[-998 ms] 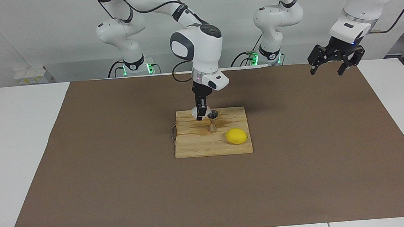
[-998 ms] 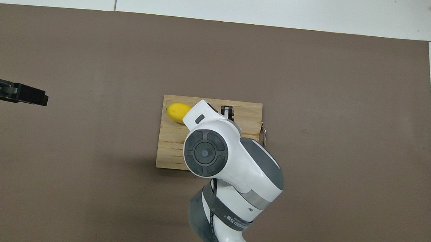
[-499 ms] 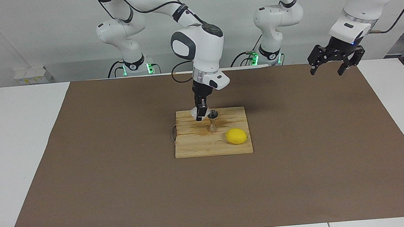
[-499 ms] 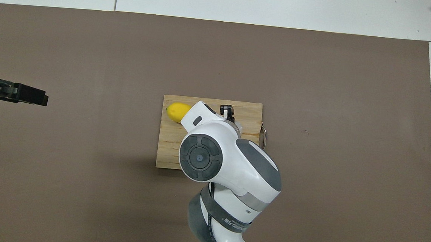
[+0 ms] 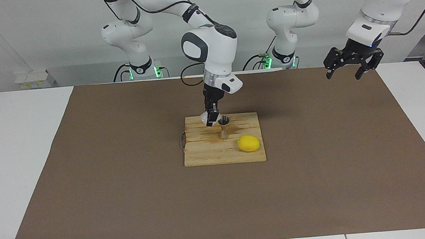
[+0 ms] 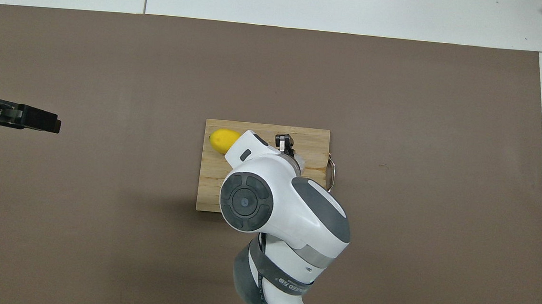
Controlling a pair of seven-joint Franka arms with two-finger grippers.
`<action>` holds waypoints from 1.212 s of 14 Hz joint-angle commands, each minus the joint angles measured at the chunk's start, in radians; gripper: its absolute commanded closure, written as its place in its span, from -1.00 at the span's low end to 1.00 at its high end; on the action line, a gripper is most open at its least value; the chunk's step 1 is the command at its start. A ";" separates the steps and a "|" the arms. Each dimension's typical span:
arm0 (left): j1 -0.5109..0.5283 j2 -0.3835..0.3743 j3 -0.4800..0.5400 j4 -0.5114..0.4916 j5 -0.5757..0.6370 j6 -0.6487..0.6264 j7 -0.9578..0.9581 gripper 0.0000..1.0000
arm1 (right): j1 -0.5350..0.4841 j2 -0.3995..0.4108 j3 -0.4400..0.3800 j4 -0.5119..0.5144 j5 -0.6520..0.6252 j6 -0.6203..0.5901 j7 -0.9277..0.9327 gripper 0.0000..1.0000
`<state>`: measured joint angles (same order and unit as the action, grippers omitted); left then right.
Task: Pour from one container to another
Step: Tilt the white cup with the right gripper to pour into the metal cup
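My right gripper is shut on the small clear glass cup and holds it tilted just above the wooden board, its mouth toward the jigger. The silvery hourglass jigger stands upright on the board beside the cup. In the overhead view the right arm hides the jigger; a fingertip and a bit of the cup show. My left gripper is open and empty, waiting in the air over the mat at the left arm's end.
A yellow lemon lies on the board, farther from the robots than the jigger; it also shows in the overhead view. A metal ring handle sticks out of the board's edge. A brown mat covers the table.
The right arm's wrist and elbow have shifted slightly, while the gripper stays beside the jigger with the cup. The left arm has not moved.
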<state>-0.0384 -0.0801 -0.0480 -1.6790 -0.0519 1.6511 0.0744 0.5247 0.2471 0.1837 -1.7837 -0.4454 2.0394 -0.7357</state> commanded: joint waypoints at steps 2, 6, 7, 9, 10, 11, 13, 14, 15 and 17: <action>-0.011 0.008 0.007 0.016 -0.006 -0.019 -0.015 -1.00 | 0.011 -0.003 0.003 0.006 -0.041 -0.021 0.041 1.00; -0.012 0.008 0.007 0.016 -0.006 -0.017 -0.015 -1.00 | 0.009 -0.002 0.005 0.006 -0.033 -0.016 0.064 1.00; -0.012 0.008 0.007 0.016 -0.006 -0.017 -0.015 -1.00 | 0.008 0.000 0.005 0.006 -0.029 -0.015 0.068 1.00; -0.012 0.008 0.007 0.016 -0.006 -0.017 -0.015 -1.00 | 0.006 0.000 0.005 0.004 -0.023 -0.015 0.073 1.00; -0.012 0.008 0.007 0.016 -0.006 -0.017 -0.015 -1.00 | 0.006 0.000 0.005 0.006 -0.016 -0.016 0.076 1.00; -0.012 0.008 0.007 0.016 -0.006 -0.017 -0.012 -1.00 | 0.000 0.001 0.007 0.006 0.019 -0.013 0.091 1.00; -0.014 0.008 0.005 0.013 0.000 -0.019 -0.001 -1.00 | -0.005 0.003 0.007 0.006 0.066 -0.010 0.102 1.00; -0.012 0.006 0.005 0.013 0.006 -0.016 0.007 -1.00 | -0.006 0.003 0.007 0.006 0.070 -0.008 0.104 1.00; -0.012 0.006 0.007 0.013 0.015 -0.008 0.013 -1.00 | -0.006 0.001 0.007 0.006 0.080 -0.008 0.104 1.00; -0.020 0.006 0.001 0.009 0.078 -0.014 0.053 -1.00 | -0.008 0.000 0.007 0.009 0.096 -0.008 0.102 1.00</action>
<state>-0.0440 -0.0798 -0.0483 -1.6791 -0.0232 1.6509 0.0919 0.5298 0.2471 0.1818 -1.7836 -0.3714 2.0376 -0.6466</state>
